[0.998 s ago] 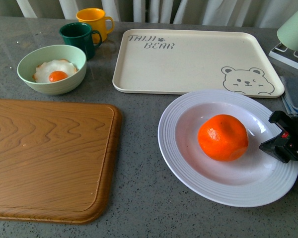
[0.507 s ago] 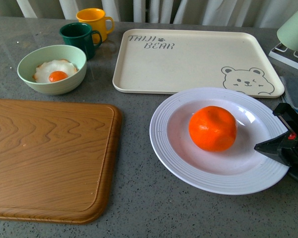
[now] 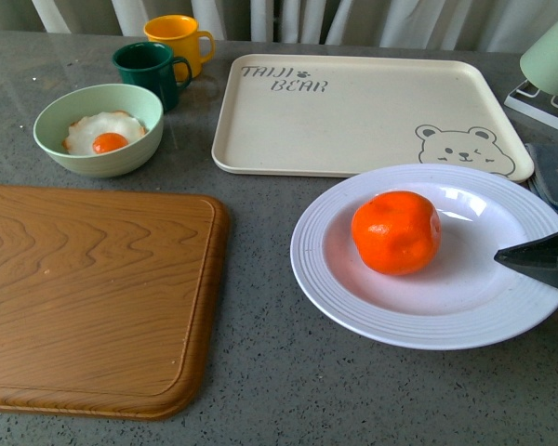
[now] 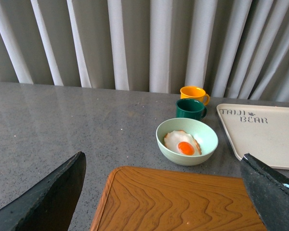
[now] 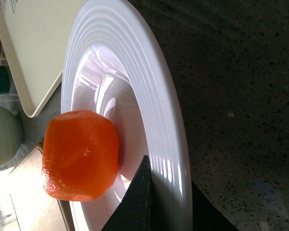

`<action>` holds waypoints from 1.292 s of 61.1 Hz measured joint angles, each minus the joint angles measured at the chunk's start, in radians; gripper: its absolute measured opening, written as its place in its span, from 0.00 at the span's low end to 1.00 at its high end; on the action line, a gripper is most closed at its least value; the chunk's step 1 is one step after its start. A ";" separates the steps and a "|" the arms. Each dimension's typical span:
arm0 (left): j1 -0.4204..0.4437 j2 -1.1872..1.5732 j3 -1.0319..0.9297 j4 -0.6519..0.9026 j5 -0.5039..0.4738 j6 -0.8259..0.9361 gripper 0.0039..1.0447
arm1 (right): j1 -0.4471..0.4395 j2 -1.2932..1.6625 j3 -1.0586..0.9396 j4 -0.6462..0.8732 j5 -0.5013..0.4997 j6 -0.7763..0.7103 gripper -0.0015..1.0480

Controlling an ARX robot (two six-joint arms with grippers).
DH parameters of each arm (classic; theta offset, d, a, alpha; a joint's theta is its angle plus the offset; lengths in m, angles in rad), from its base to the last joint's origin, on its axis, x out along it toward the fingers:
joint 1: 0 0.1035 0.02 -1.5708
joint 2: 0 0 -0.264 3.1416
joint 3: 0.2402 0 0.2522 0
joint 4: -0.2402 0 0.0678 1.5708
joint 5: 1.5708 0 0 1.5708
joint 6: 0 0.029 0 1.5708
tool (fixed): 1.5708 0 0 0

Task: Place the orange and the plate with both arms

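Note:
The white ridged plate (image 3: 309,251) sits at the right of the grey table, just in front of the bear tray. The orange (image 3: 396,232) rests in its well, left of centre. My right gripper (image 3: 519,260) is shut on the plate's right rim, one dark finger lying over the rim. In the right wrist view the plate's rim (image 5: 154,96) is pinched by the right gripper (image 5: 166,185), and the orange (image 5: 79,154) lies close beside the inner finger. My left gripper (image 4: 164,163) hangs open above the wooden board, holding nothing, and does not show in the front view.
A wooden cutting board (image 3: 93,297) fills the left front. A pale green bowl (image 3: 98,153) holding a fried egg, a green mug (image 3: 149,70) and a yellow mug (image 3: 177,37) stand at the back left. The cream bear tray (image 3: 353,111) lies behind the plate. A pale green object (image 3: 553,51) stands far right.
The plate has shifted back toward the tray, first left and then slightly right. The orange has rolled left in it. My right gripper has drawn toward the picture's right edge.

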State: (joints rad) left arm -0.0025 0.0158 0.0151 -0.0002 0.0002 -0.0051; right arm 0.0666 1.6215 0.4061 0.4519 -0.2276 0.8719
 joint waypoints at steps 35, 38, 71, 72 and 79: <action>0.000 0.000 0.000 0.000 0.000 0.000 0.92 | -0.056 -0.087 0.101 -0.053 -0.083 -0.038 0.03; 0.000 0.000 0.000 0.000 0.000 0.000 0.92 | -0.055 -0.047 0.152 -0.040 -0.084 -0.037 0.03; 0.000 0.000 0.000 0.000 0.000 0.000 0.92 | 0.048 0.354 0.676 -0.092 -0.018 0.011 0.03; 0.000 0.000 0.000 0.000 0.000 0.000 0.92 | 0.050 0.367 0.694 -0.099 -0.016 0.012 0.03; 0.000 0.000 0.000 0.000 0.000 0.000 0.92 | 0.053 0.425 0.776 -0.136 -0.006 0.013 0.03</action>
State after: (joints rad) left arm -0.0025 0.0158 0.0151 -0.0002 0.0002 -0.0051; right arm 0.1196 2.0460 1.1820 0.3157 -0.2340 0.8845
